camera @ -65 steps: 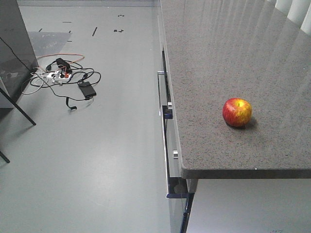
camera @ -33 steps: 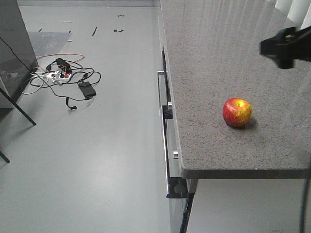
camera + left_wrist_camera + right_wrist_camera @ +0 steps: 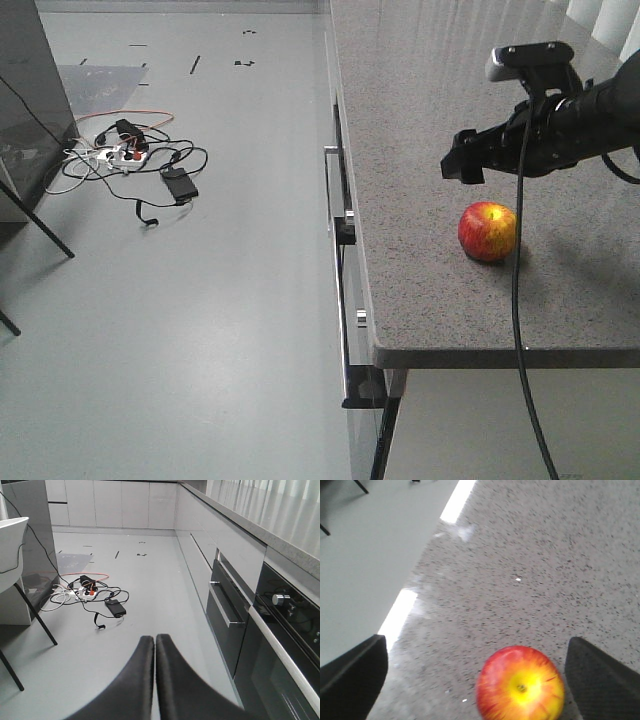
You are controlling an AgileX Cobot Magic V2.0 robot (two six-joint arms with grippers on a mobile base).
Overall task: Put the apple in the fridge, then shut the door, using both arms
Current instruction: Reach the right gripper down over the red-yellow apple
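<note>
The apple, red with yellow streaks, sits on the speckled counter near its front edge. My right gripper reaches in from the right and hovers just above and behind the apple. In the right wrist view the gripper is wide open and empty. The apple lies below, between its two fingers and nearer the right one. My left gripper is shut and empty, held over the floor. A tall dark grey body stands far left; I cannot tell whether it is the fridge. No door shows on it.
Cables, a power strip and an adapter lie on the grey floor. Black legs stand at the left. Drawer handles run along the counter's left side. An oven sits under the counter in the left wrist view.
My right arm has come in from the right edge and moved left and down over the apple. The apple has not moved.
</note>
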